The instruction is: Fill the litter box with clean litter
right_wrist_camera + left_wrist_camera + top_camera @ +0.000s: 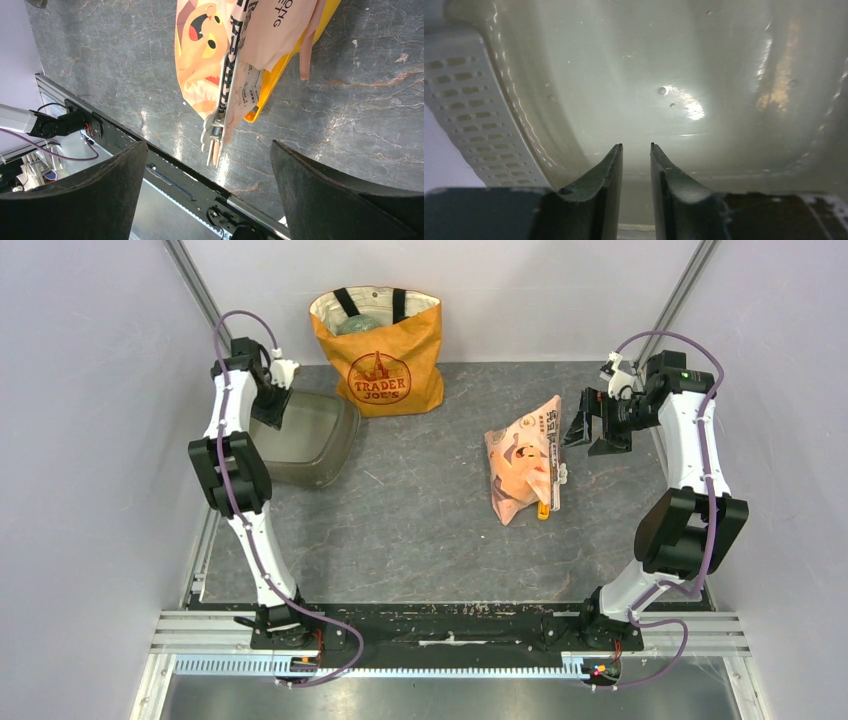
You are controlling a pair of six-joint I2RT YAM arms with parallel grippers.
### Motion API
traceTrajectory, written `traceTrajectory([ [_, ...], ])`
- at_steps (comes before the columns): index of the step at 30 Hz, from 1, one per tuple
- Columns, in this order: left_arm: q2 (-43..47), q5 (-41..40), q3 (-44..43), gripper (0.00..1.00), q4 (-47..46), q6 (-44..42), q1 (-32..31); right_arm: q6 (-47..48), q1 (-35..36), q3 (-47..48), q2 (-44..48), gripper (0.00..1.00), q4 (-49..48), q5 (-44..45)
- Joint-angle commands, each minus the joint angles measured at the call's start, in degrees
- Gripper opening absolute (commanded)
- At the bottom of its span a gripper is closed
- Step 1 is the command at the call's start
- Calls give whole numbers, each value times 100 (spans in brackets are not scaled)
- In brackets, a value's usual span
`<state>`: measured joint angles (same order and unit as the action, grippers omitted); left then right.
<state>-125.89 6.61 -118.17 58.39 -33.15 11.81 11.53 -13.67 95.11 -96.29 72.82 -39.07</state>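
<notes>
The litter box [322,435] is a smoky olive tray at the table's far left, and it holds only a few specks. My left gripper [270,408] hangs near its far left rim. In the left wrist view the tray's inside [664,60] fills the frame, and the left gripper [636,145] has its jaws drawn close together over the tray. No clean litter shows. A pinkish printed bag [522,460] lies right of centre. My right gripper [592,435] hangs open beside it, above the table. The right gripper [209,143] holds nothing and looks down on the bag [210,60].
An orange tote bag [380,355] stands at the back, just right of the tray. An orange scoop [543,510] pokes out from under the printed bag, and the scoop [272,75] shows again from the right wrist. A white slotted duct [469,110] runs along the tray's left. The metal rail [450,625] crosses the near edge.
</notes>
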Motion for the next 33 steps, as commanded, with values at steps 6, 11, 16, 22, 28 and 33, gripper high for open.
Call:
traceTrajectory([
  [6, -153, -641, 478, 28, 276, -1430, -63, -111, 15, 183, 77, 99, -127, -19],
  [11, -97, -804, 1035, 24, 322, -1523, -183, -129, 14, 200, 88, 99, -121, -39],
  [16, -21, -782, 1430, 22, 405, -1491, -301, -92, 16, 182, 133, 99, -125, -22],
  [22, 190, -688, 2012, 18, 533, -1388, -384, -73, 18, 174, 142, 99, -127, -31],
  [28, 440, 49, 2636, 15, 700, -779, -490, -87, 15, 237, 92, 99, -122, -61],
  [33, 612, 813, 3068, 13, 790, -41, -611, -90, 17, 271, 72, 99, -126, -75],
])
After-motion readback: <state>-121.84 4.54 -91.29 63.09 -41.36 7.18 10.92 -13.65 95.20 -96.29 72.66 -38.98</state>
